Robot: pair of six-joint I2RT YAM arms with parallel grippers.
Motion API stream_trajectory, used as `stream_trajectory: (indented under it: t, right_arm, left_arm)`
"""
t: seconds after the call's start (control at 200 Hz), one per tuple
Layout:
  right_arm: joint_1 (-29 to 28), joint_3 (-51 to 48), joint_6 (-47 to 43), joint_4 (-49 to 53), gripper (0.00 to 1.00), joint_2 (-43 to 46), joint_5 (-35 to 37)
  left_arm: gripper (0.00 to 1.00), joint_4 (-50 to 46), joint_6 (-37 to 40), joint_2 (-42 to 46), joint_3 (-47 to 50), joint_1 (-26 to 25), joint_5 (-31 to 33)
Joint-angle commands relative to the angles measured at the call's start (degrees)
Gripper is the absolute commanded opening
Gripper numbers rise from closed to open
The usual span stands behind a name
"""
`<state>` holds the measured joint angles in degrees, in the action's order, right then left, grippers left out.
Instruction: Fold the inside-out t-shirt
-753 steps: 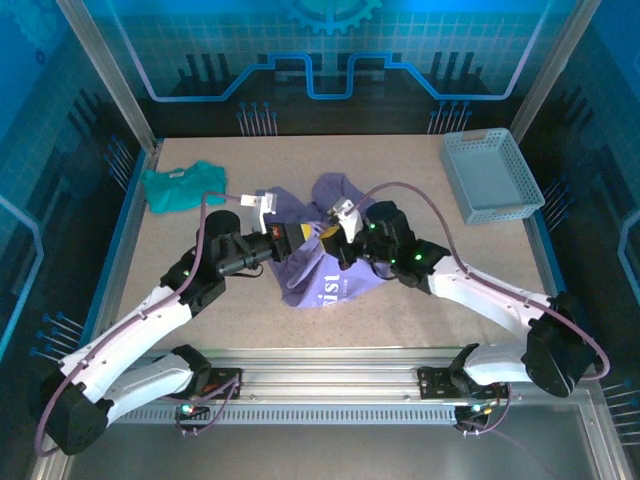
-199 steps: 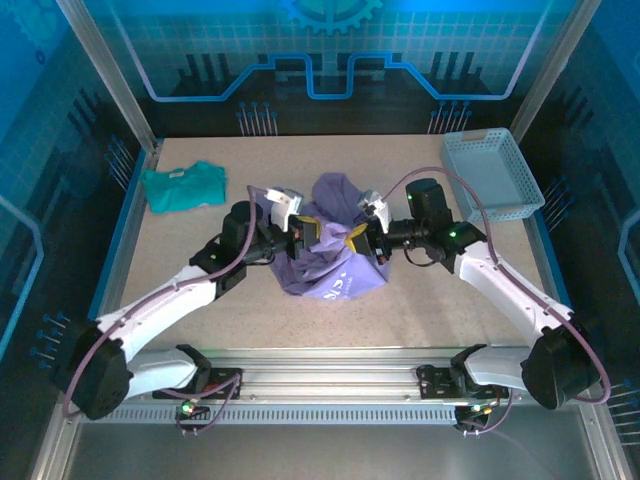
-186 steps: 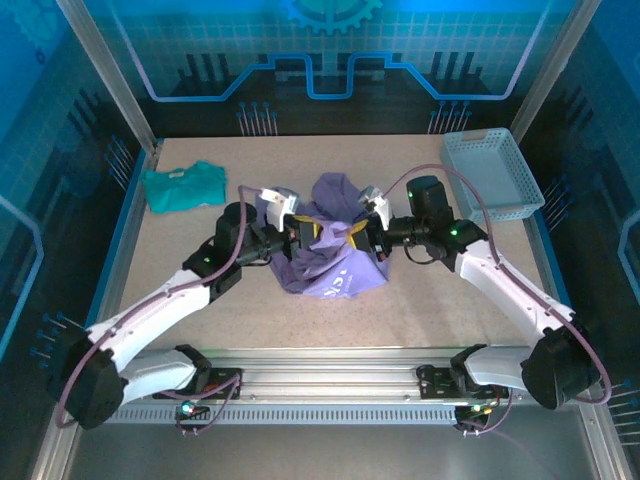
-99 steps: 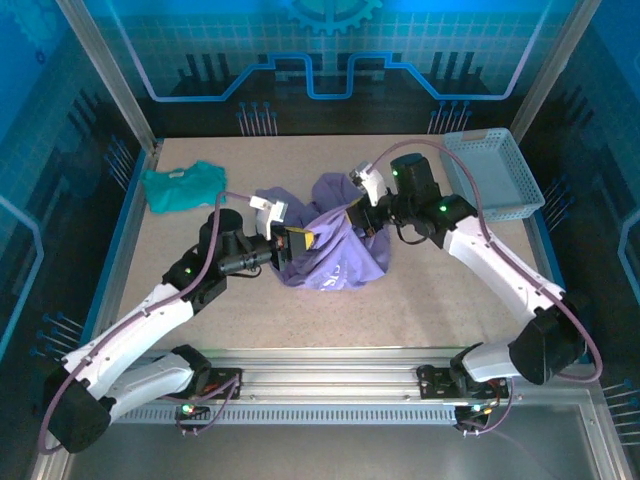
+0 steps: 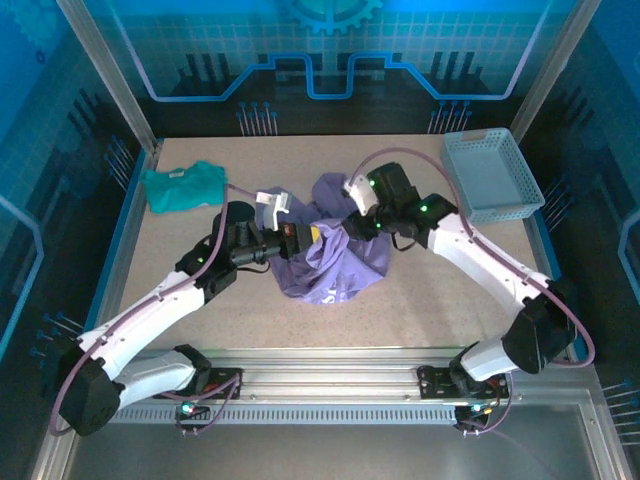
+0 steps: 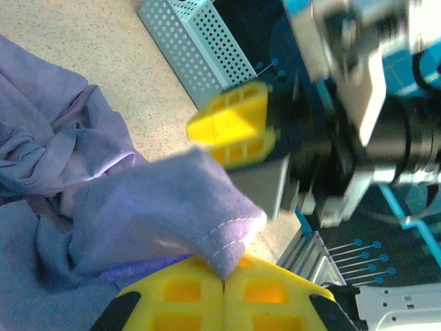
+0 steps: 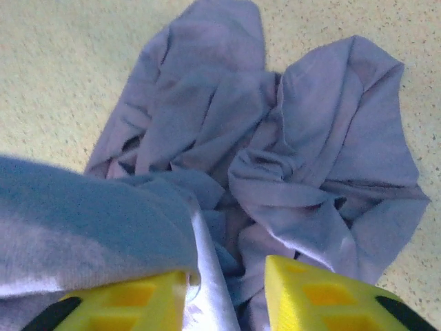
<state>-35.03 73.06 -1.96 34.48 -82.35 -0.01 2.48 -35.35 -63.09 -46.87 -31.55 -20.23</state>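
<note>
- The right gripper (image 5: 347, 224) has shifted a short way over the last half second. It now hangs just beside the left gripper (image 5: 302, 238), nearly tip to tip.
- The left gripper's fingers are pressed flat together on a stitched hem of the inside-out t-shirt (image 5: 335, 268), and the cloth bulges just ahead of their tips.
- The right gripper's fingers stand apart. Cloth is draped over one finger (image 7: 138, 300) and nothing is pinched, while the rest of the shirt lies crumpled directly beneath it.
- The shirt remains a bunched heap on the table (image 5: 420, 310) between the two tools. The right gripper seems to be seeking a second hold next to the first, so spreading and folding have not begun.
</note>
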Motion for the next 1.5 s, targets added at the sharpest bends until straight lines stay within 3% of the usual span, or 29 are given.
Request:
stream_trajectory:
  t: [0.0, 0.2, 0.495, 0.675, 0.91, 1.155, 1.29, 1.396, 1.446, 1.496]
  right_arm:
    - [-3.72, -4.73, -3.65, -2.48, 0.40, 5.72, 5.94]
    - [-9.24, -11.50, -8.40, -12.50, 0.60, 11.35, 4.28]
    - [-9.56, -9.11, -7.96, -15.59, 0.66, 7.03, -0.56]
    - [-9.49, -11.47, -5.52, -15.65, 0.66, 11.00, -0.91]
    - [-14.00, -13.34, -2.38, -15.53, 0.46, 13.35, 2.72]
    - [-16.88, -12.90, 3.06, -19.65, 0.39, 8.63, 10.52]
    - [-16.85, -11.48, 5.33, -19.98, 0.28, 5.61, 13.07]
    - [-15.35, -12.46, 5.15, -20.44, 0.06, 6.08, 7.53]
    - [-13.10, -13.84, 4.78, -21.51, 0.00, 7.49, -0.22]
    - [-10.16, -15.13, 4.34, -22.93, 0.00, 8.78, -11.22]
  left_arm:
    - [0.00, 0.99, -2.48, -0.91, -3.21, 0.44, 1.07]
    - [0.00, -0.86, -2.62, -1.78, -4.72, 0.44, 0.98]
    - [0.00, -2.46, -1.33, -1.09, -5.28, 0.44, 2.24]
    - [0.00, -4.11, -0.26, -1.26, -5.85, 0.48, 4.60]
    - [0.00, -4.50, -0.30, -1.95, -6.48, 0.42, 5.20]
    - [0.00, -4.58, -0.63, -2.22, -6.83, 0.44, 4.76]
    - [0.00, -4.67, -0.77, -1.85, -6.65, 0.44, 5.00]
    - [0.00, -5.10, -0.10, -1.63, -6.65, 0.44, 6.25]
    - [0.00, -5.47, 0.81, -1.60, -6.61, 0.65, 7.71]
    - [0.00, -5.61, 2.21, -1.68, -6.16, 0.94, 10.32]
